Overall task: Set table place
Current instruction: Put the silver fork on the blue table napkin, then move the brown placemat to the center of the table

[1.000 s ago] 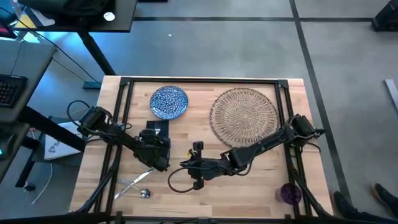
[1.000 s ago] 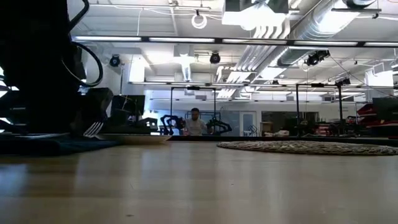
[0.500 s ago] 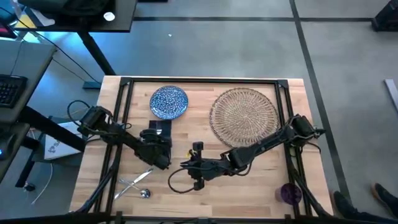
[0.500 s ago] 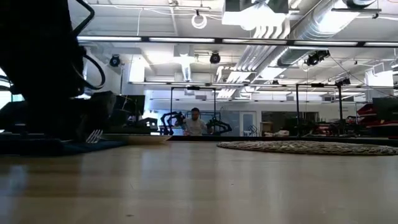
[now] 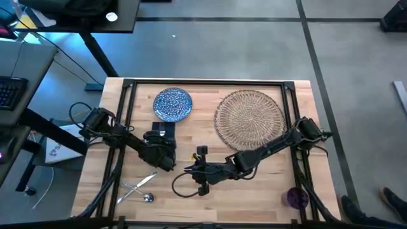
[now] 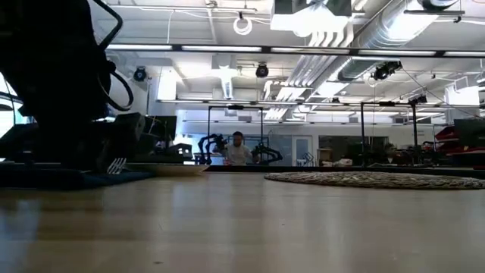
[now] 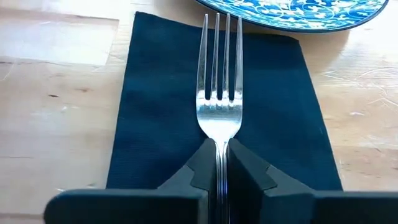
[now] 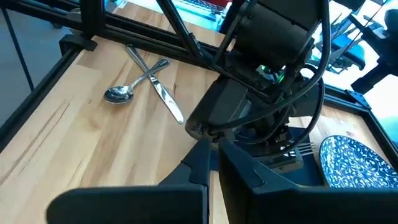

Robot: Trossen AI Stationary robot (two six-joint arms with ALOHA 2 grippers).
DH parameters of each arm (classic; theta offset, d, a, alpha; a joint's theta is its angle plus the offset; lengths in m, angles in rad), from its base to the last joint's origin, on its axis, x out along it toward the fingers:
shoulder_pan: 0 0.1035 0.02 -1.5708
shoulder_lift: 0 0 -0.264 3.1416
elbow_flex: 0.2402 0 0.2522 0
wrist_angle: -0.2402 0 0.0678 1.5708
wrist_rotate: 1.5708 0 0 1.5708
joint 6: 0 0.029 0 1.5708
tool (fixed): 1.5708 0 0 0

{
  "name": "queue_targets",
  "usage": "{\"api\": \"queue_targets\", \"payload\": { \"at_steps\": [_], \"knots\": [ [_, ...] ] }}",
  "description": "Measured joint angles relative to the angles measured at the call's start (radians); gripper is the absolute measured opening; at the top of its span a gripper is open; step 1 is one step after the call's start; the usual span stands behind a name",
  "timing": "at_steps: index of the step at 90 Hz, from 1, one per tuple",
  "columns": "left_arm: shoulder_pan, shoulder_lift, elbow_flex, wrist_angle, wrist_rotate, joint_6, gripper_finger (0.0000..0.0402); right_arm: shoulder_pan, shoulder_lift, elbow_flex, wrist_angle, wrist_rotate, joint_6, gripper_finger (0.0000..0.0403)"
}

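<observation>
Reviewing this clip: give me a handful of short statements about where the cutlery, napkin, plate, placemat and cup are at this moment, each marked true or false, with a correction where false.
1. The left gripper is shut on the fork, which is over the navy napkin. True.
2. The blue plate sits on the wicker placemat. False: the plate lies on bare table, beside the placemat and apart from it.
3. The spoon and knife lie crossed on the wood. True.
4. The purple cup stands on the placemat. False: it stands near the table's near right corner, off the placemat.
5. The right gripper holds the spoon. False: it holds nothing, its fingers almost together.
</observation>
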Motion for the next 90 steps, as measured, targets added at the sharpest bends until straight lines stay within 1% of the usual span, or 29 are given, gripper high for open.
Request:
{"api": "queue_targets", "payload": {
  "at_steps": [41, 52, 60, 73, 81, 90],
  "knots": [
    [-0.009, 0.000, 0.000, -0.037, 0.010, 0.009, 0.0087, 0.000, 0.000, 0.000, 0.000, -0.002, -0.001, 0.0000],
    [-0.010, -0.024, 0.000, -0.062, 0.010, 0.027, 0.0100, 0.000, 0.000, 0.000, 0.000, -0.003, -0.001, 0.0000],
    [-0.014, -0.054, 0.012, -0.140, 0.009, 0.027, 0.0106, 0.000, 0.000, 0.000, 0.000, -0.003, -0.001, 0.0000],
    [-0.046, -0.117, 0.059, -0.336, -0.026, 0.024, 0.0108, 0.000, 0.000, 0.000, -0.008, -0.002, -0.001, 0.0000],
    [-0.086, -0.154, 0.083, -0.444, -0.046, 0.019, 0.0108, -0.005, 0.010, 0.000, -0.011, 0.010, 0.017, 0.0000],
    [-0.147, -0.188, 0.090, -0.517, -0.059, 0.029, 0.0108, -0.021, 0.049, 0.001, -0.015, 0.013, 0.059, 0.0000]
  ]
}}
